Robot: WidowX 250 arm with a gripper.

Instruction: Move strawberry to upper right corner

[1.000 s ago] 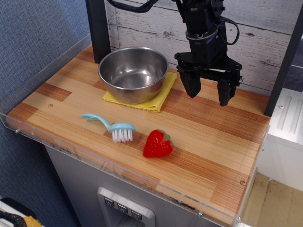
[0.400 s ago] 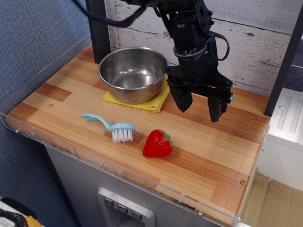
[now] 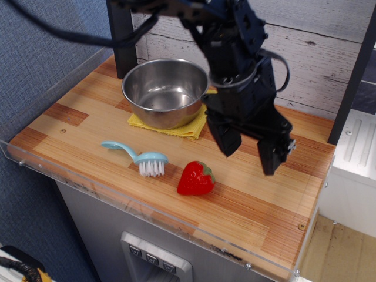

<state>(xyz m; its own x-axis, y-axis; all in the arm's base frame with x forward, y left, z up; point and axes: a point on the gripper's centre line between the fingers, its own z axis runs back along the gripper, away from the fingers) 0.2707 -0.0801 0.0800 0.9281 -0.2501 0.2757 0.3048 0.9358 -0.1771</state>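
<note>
The gripper (image 3: pixel 249 154) has come forward, jaws apart and empty, above and right of the strawberry (image 3: pixel 195 179), which lies mid-table near the front acrylic edge (image 3: pixel 147 210). Bare wood stretches rightward to the upper right corner (image 3: pixel 320 126).

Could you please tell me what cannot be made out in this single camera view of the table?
- The striped wooden tabletop's back middle: partly hidden behind the black open gripper and its arm.
- The yellow cloth: mostly covered by the shiny steel bowl.
- The glossy red plastic strawberry: its far side and underside face away.
- The light blue dish brush: bristle detail too small.
</note>
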